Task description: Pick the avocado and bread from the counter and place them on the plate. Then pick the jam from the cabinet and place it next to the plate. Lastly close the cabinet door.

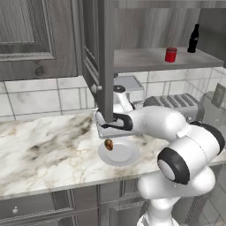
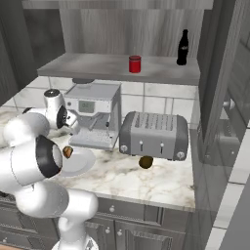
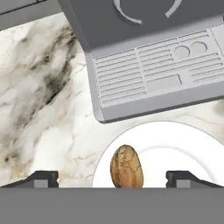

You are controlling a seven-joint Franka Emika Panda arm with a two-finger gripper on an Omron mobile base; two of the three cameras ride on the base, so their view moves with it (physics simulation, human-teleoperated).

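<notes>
We log the cabinet (image 1: 39, 35) first, dark wood-grain, high on the wall, both doors swung out toward us; its grey inner shelf carries the jam (image 2: 135, 64) and, further right, a tall black bottle (image 2: 182, 47), the two well apart; below runs the counter (image 1: 44, 145), white marble with grey-brown veining; on it, against the tiled wall, stands the coffee machine (image 2: 93, 114) and just to its right the toaster (image 2: 154, 135); the plate (image 1: 126, 154) lies on the counter directly in front of the coffee machine's base, near the front edge.

The gripper (image 3: 112, 177) hangs above the near-left part of the plate; its two dark finger tips stand wide apart with nothing clamped between them; the bread (image 3: 126, 166), a small speckled reddish-brown lump, sits between the tips in the hand view and appears to rest on the left rim area of the plate; whether it fully touches the plate we cannot tell.

The avocado (image 2: 145, 162), a dark oval, lies on the counter just in front of the toaster, well apart from the plate.
</notes>
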